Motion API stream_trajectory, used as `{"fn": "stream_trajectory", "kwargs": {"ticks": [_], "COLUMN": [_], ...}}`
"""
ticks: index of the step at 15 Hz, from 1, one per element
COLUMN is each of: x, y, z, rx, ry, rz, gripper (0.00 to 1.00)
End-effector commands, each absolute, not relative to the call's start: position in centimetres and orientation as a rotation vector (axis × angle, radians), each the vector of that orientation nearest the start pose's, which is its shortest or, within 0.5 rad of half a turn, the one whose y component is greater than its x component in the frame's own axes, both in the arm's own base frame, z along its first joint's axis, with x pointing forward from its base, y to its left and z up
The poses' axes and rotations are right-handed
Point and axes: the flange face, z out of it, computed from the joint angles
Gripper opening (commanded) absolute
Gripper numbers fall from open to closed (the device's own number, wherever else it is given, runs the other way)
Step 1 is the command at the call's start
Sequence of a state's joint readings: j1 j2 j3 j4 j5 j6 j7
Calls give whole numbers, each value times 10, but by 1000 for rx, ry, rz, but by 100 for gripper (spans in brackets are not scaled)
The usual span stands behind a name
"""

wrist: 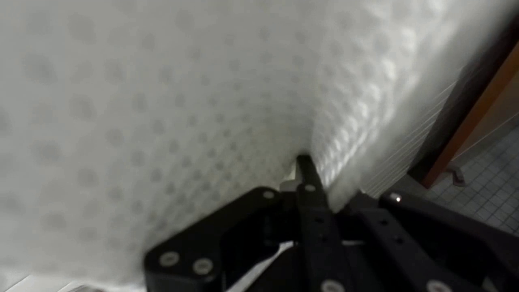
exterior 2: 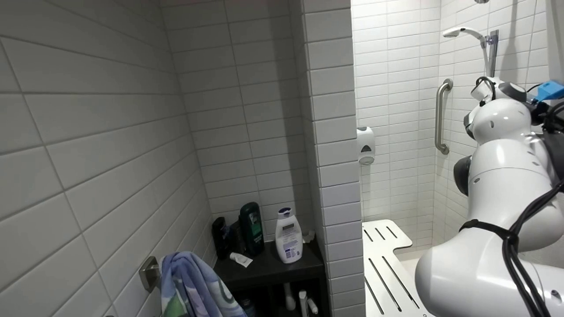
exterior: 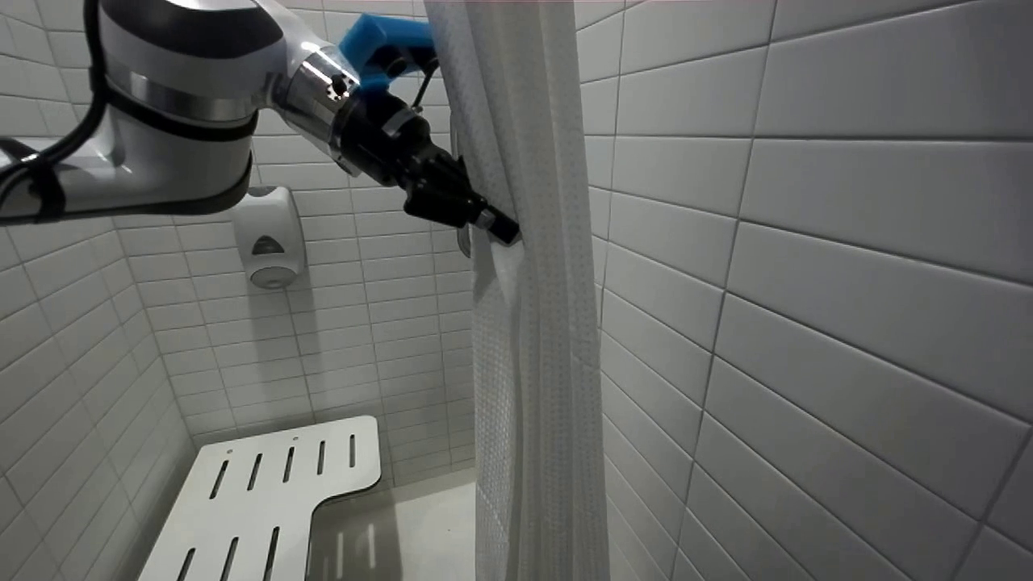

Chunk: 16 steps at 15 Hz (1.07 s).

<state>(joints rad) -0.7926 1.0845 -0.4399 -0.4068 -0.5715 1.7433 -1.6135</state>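
"Do you find any word, brand or number that one can read?"

"No, I can read none with certainty. In an exterior view, in the lower middle of the frame, the white bottle (exterior 2: 289,240) carries a dark panel (exterior 2: 288,227) and, lower, blue-violet marks (exterior 2: 289,253), but the letters are too small."

"And the dark green bottle (exterior 2: 252,229), a little to the left?"

"On its front there is some pale print (exterior 2: 254,219), which is also too blurred for reading."
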Motion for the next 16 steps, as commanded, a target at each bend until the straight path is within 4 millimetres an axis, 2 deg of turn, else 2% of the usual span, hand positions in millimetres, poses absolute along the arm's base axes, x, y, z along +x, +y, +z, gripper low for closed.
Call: {"fn": "stream_trajectory", "kwargs": {"ticks": [1,16], "x": [433,415], "y": [-678,-688], "z": [483,471], "rx": [2201,2132], "ry": [791,675], "rz": [-1166,-1363], "gripper": [0,0]}}
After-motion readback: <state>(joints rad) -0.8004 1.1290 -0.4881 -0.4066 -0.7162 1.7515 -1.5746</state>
